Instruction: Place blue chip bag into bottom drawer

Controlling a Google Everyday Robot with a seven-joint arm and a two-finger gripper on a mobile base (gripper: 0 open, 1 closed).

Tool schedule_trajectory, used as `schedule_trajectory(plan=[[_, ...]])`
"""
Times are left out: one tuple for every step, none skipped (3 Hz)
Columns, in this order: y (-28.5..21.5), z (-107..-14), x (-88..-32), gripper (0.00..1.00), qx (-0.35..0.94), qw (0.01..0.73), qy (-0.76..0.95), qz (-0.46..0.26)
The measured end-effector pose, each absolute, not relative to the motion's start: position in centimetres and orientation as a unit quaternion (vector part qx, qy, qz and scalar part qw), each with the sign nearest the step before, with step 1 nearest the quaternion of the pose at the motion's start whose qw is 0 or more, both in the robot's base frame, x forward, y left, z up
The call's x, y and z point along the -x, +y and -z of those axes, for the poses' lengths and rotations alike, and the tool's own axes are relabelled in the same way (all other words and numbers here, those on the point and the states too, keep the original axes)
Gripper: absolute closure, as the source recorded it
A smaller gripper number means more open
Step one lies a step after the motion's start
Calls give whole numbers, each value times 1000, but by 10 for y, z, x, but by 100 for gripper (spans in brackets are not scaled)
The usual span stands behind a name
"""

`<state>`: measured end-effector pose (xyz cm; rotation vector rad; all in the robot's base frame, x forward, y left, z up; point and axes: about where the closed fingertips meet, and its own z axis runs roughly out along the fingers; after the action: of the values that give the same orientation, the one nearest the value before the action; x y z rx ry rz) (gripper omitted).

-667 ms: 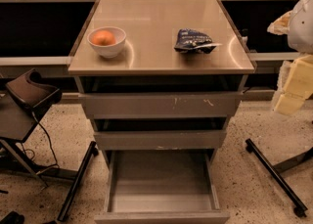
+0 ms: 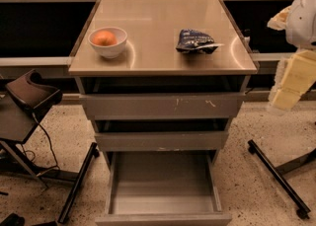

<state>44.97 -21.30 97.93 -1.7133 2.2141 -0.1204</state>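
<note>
Cabinet top (image 2: 158,18) holds the blue chip bag (image 2: 195,41); the gripper (image 2: 291,82) hangs well right of it, state unclear.

Speckled terrazzo floor (image 2: 256,180), steel cabinet (image 2: 158,50), dark panels (image 2: 44,27) behind, gripper (image 2: 290,88) at right edge.

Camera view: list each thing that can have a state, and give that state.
blue chip bag: crumpled, lying on the cabinet top
bottom drawer: pulled open, empty
middle drawer: closed or nearly so
top drawer: closed or nearly so
white bowl: upright, holding an orange
gripper: right of the cabinet top, away from the bag
</note>
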Motion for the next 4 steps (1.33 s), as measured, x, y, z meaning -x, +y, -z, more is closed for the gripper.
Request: schedule_trajectory(plan=[[-201,-979,-490,0,594,198,778,47],[-186,-972,-535,0,587,228,776,33],[-182,-951,-574,0,572,244,783,13],[-192,-931,-601,0,548,248,799,-2]])
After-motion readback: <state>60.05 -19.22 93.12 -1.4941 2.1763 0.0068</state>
